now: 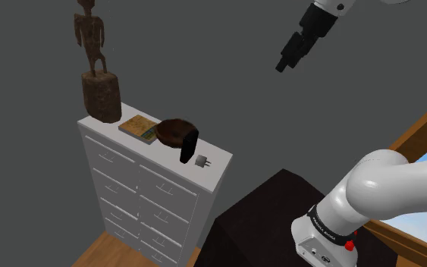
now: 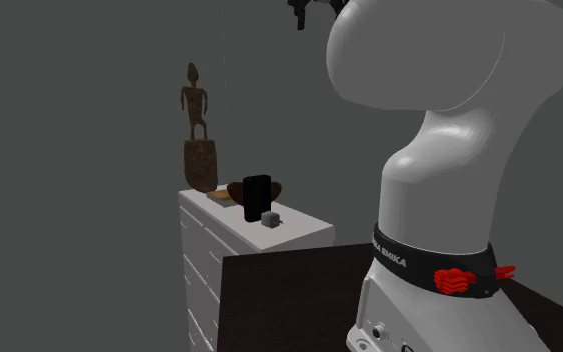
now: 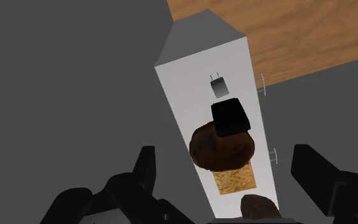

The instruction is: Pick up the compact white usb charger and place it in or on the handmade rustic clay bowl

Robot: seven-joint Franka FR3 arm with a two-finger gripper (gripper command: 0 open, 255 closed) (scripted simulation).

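Grey-white charger (image 1: 202, 161) lies near the cabinet (image 1: 128, 178) top's end nearest the stand. A black block (image 1: 189, 146) stands between it and the brown bowl (image 1: 172, 129) at mid-top. The gripper (image 1: 284, 64) hangs high above, fingers wide apart and empty. We judge that height gives it a clear drop onto the charger.

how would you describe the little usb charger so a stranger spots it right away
Find the white chest of drawers with the tall brown figure on top. At the end opposite the figure, past the brown bowl and the upright black block, sits the charger. It is the smallest thing there: a pale grey cube with two prongs.
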